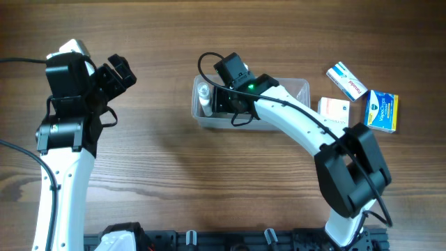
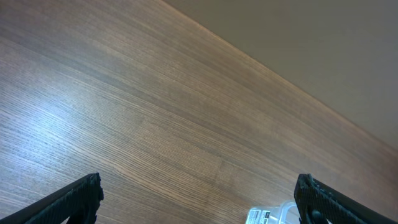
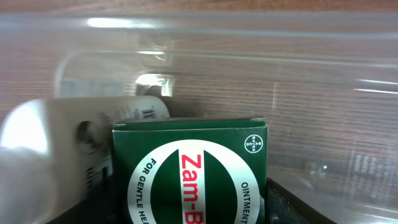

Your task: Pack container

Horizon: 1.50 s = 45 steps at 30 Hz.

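R hand [image 1: 223, 100] is in left end of tub [image 1: 296, 87], letting go of green box [image 3: 193, 177] beside bottle [image 3: 43, 149]. Tub long axis runs L-R; L hand [image 1: 118, 73], wide open & empty, sits well apart.

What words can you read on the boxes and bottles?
"Zam-B", cut off: green box.
"FOR GENTLE HE" and "OINTMEN", cut off: same box.
Label on white bottle: blurred.
Print on blue-and-white box, blue-and-yellow box, white-and-orange box: too small to read.
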{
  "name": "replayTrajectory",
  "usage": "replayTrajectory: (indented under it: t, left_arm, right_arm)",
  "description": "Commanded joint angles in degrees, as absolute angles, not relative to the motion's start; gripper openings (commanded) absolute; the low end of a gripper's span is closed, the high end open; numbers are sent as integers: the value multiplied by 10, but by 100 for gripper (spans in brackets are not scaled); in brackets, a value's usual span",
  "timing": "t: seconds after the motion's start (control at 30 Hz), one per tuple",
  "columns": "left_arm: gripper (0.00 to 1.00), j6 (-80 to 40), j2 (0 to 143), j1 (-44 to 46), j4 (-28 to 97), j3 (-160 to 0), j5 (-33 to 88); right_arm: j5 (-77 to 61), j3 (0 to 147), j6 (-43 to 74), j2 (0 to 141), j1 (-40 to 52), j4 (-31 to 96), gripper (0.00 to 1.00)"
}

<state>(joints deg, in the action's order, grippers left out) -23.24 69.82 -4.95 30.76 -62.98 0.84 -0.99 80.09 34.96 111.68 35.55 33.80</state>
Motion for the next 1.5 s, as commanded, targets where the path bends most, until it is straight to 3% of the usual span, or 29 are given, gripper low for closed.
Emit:
replayTrajectory:
  t: [0.0, 0.13, 0.3, 0.4, 0.67, 0.87, 0.97, 1.23, 1.4, 1.47]
  left_arm:
    - [100, -229, 700, -53, 308, -634, 15]
    - [100, -229, 700, -53, 308, -634, 15]
    - [100, -229, 700, -53, 308, -634, 15]
    - [100, -229, 700, -53, 308, -634, 15]
    - [100, -229, 700, -53, 308, -634, 15]
    - [100, -229, 700, -53, 308, -634, 15]
    - [100, -229, 700, -53, 308, -634, 15]
    - [100, -229, 700, -53, 308, -634, 15]
    - [100, -229, 700, -53, 308, -634, 15]
    - [100, -229, 700, -53, 308, -634, 15]
  right_arm:
    - [2, 810, 365, 1146, 358, 334, 66]
    - [2, 810, 366, 1149, 358, 330, 66]
    - [1, 810, 366, 1149, 358, 328, 83]
    - [0, 810, 366, 1149, 358, 328, 87]
    - [1, 811, 359, 1128, 357, 331, 80]
    - [23, 812, 342, 1106, 354, 348, 64]
    - [31, 813, 325, 1100, 351, 364, 48]
    - [68, 862, 315, 982, 307, 475, 47]
    - [110, 862, 314, 866, 227, 590, 55]
    - [127, 862, 314, 830, 178, 644, 67]
